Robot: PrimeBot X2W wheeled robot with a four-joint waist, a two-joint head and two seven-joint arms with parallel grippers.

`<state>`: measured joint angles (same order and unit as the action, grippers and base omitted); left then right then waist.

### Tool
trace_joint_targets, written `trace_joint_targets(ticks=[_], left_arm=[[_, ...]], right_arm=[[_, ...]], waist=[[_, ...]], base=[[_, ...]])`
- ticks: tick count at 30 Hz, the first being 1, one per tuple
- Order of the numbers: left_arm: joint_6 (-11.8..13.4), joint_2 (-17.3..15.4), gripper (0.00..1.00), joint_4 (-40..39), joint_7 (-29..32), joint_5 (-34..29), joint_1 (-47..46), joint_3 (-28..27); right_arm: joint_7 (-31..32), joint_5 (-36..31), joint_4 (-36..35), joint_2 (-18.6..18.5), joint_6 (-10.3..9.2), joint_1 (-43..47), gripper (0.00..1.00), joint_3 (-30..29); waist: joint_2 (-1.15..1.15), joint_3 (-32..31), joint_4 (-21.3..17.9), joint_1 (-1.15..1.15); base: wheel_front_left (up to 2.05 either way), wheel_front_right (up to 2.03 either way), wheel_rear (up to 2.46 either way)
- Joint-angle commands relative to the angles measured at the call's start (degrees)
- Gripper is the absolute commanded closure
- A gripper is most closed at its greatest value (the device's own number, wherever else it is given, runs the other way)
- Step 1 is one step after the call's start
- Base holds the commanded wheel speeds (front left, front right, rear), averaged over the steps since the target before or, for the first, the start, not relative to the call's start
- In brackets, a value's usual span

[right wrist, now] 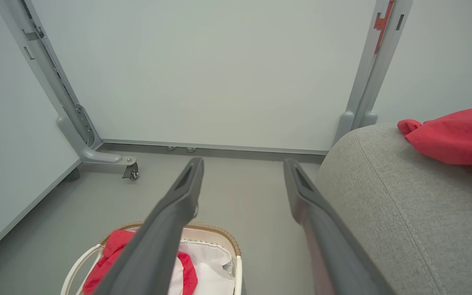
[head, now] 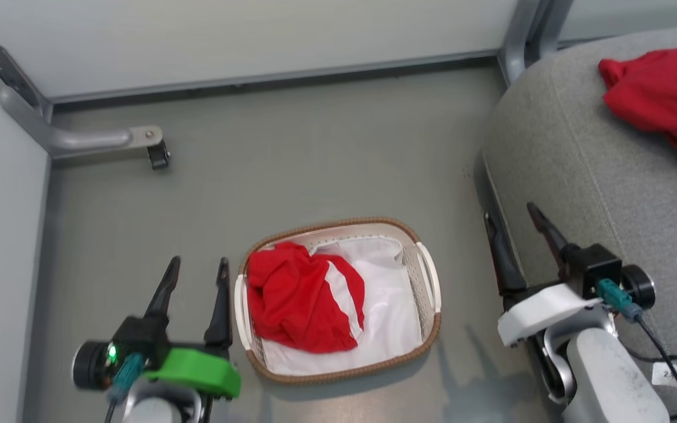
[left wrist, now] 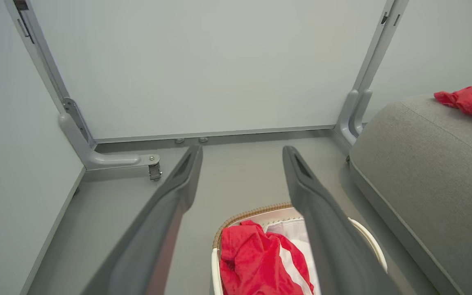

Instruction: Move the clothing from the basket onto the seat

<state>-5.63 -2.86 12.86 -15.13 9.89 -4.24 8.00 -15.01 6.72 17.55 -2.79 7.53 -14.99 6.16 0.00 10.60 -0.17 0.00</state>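
Red clothing (head: 297,299) bunched in the left half of the basket (head: 416,267), over a white sheet (head: 391,317), down on the floor (head: 291,158); 1 more red garment (head: 662,94) heaped near the far right edge of the seat (head: 579,153). Left gripper (head: 199,260) spread open and empty, just left of the basket's left handle. Right gripper (head: 509,211) likewise open, holding nothing, beside the seat's left edge and apart from the basket.
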Motion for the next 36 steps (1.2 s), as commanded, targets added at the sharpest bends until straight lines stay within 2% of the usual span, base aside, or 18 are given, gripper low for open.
trace_joint_targets(ticks=[1, 7, 13, 18, 21, 25, 30, 36], left_arm=[[-0.44, -0.17, 0.0, 1.08, -0.03, -1.1, -3.04, 0.82], [-1.34, -1.55, 0.0, 10.05, -0.01, -5.08, -14.42, 6.25], [-1.83, -1.77, 0.0, 20.01, 0.29, -6.42, -25.89, 11.25], [-1.89, -1.94, 0.0, 29.63, 0.84, -7.6, -33.96, 15.45], [-1.91, -1.66, 0.0, 34.83, 1.62, -7.5, -37.0, 17.17], [-1.9, -0.8, 0.0, 40.83, 3.27, -4.25, -40.54, 20.11], [-1.91, -1.49, 0.0, 46.21, 3.28, -3.58, -44.19, 21.93], [2.22, -3.23, 0.0, 51.85, 3.84, -4.98, -48.8, 22.13]], right_arm=[[-0.26, -0.66, -0.7, -0.2, -0.08, -1.42, 0.0, -0.57], [-0.26, -2.08, -4.63, -0.2, -0.08, -5.66, 0.0, -2.95], [-0.26, -3.23, -9.2, -0.17, -0.08, -9.39, 0.0, -4.57], [-0.26, -1.41, -12.96, -0.16, -0.08, -12.05, 0.0, -4.92], [-0.27, -1.02, -14.73, -0.16, -0.08, -12.91, 0.0, -4.69], [-0.27, 1.41, -16.54, -0.17, -0.08, -13.89, 0.0, -3.78], [-0.26, 3.34, -18.26, -0.18, -0.08, -14.88, 0.0, -2.5], [-0.26, 4.53, -19.56, -0.17, -0.08, -15.93, 0.0, -0.97]], waist=[[0.0, 5.53, -1.53, 0.0], [0.0, 15.23, -4.22, 0.0], [0.0, 24.56, -6.58, 0.0], [0.0, 31.42, -7.93, 0.0], [0.0, 34.14, -8.42, 0.0], [0.0, 37.09, -9.21, 0.0], [0.0, 39.71, -10.29, 0.0], [0.0, 41.96, -11.79, 0.0]], base=[[0.0, 0.0, 0.0], [0.0, 0.0, 0.0], [0.0, 0.0, 0.0], [0.0, 0.0, 0.0], [0.0, 0.0, 0.0], [0.0, 0.0, 0.0], [0.0, 0.0, 0.0], [0.0, 0.0, 0.0]])
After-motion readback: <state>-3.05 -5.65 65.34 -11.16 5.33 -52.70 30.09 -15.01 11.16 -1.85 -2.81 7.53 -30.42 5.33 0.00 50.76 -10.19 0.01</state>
